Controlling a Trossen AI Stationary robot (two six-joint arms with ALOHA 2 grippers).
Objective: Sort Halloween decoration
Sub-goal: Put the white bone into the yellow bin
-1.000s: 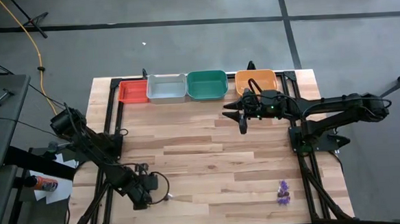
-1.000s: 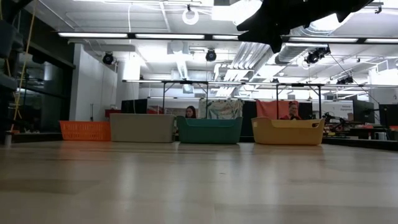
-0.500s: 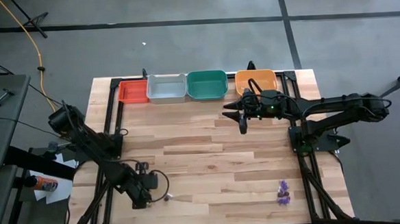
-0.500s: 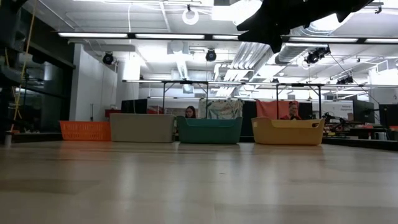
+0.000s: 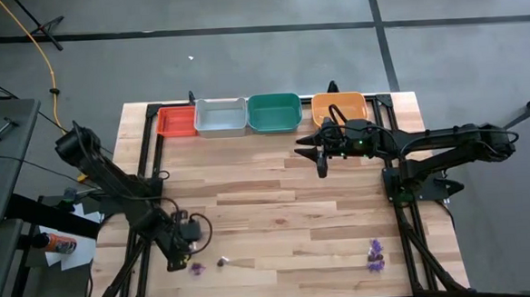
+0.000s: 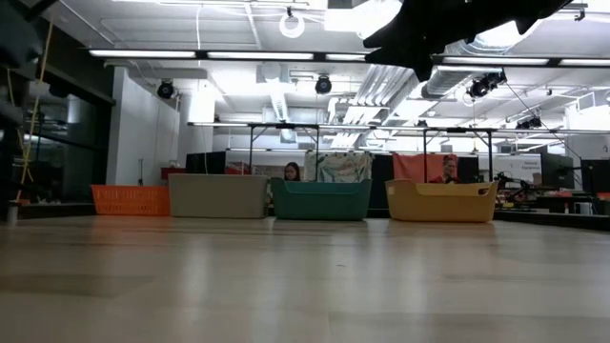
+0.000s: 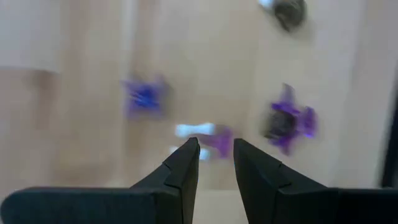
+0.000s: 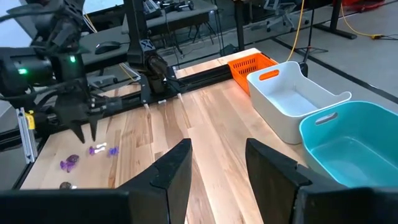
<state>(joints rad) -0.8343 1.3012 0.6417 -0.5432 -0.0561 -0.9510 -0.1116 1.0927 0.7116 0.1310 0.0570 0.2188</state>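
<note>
Left pincer [image 5: 181, 255], lower left of frame: fingers narrowly parted, holding nothing, poised over small purple plastic trinkets [image 7: 287, 122] on the wooden worktop [image 5: 277, 211]; their long axis cannot be judged. Right pincer [image 5: 322, 170], upper centre: parted, empty. More purple trinkets [image 5: 374, 255] lie lower right.

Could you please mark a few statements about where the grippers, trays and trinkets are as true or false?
1. The left gripper hangs open above purple trinkets at the table's near left. True.
2. The right gripper is shut on a trinket. False: it is open and empty, near the orange tray.
3. The green tray sits between the grey tray and the orange tray. True.
4. The red tray stands at the row's right end. False: it is at the left end.
5. More purple trinkets lie near the table's near right corner. True.
</note>
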